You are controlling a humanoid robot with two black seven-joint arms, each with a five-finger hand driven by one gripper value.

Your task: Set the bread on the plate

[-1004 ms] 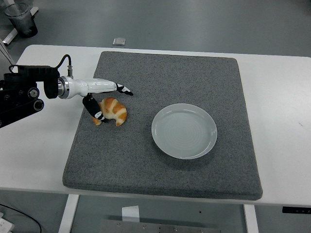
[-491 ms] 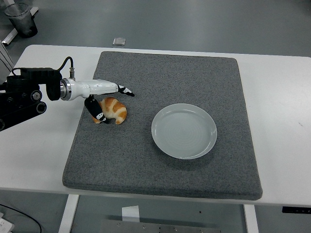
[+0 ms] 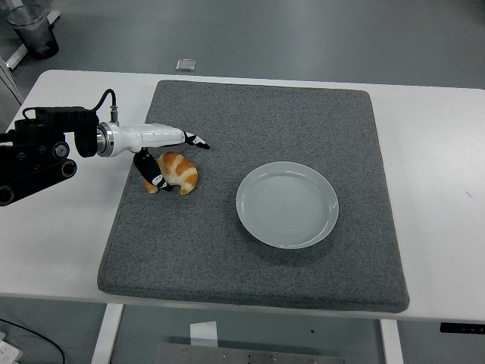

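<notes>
Bread (image 3: 179,173), a small croissant, lies on the grey mat (image 3: 250,250) left of centre, well apart from the empty plate (image 3: 286,203) at centre-right. The left hand (image 3: 159,148) brackets it, thumb low and fingers stretched above, apparently not yet clamped, likely preparing a pinch.

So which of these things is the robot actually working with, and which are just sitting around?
Part of the job:
- bread, a croissant on the grey mat
- plate, bare, to its right
- left hand, at the bread

Just lying about:
- grey mat
- white table
- dark cup on the floor
- small grey object beyond the table
</notes>
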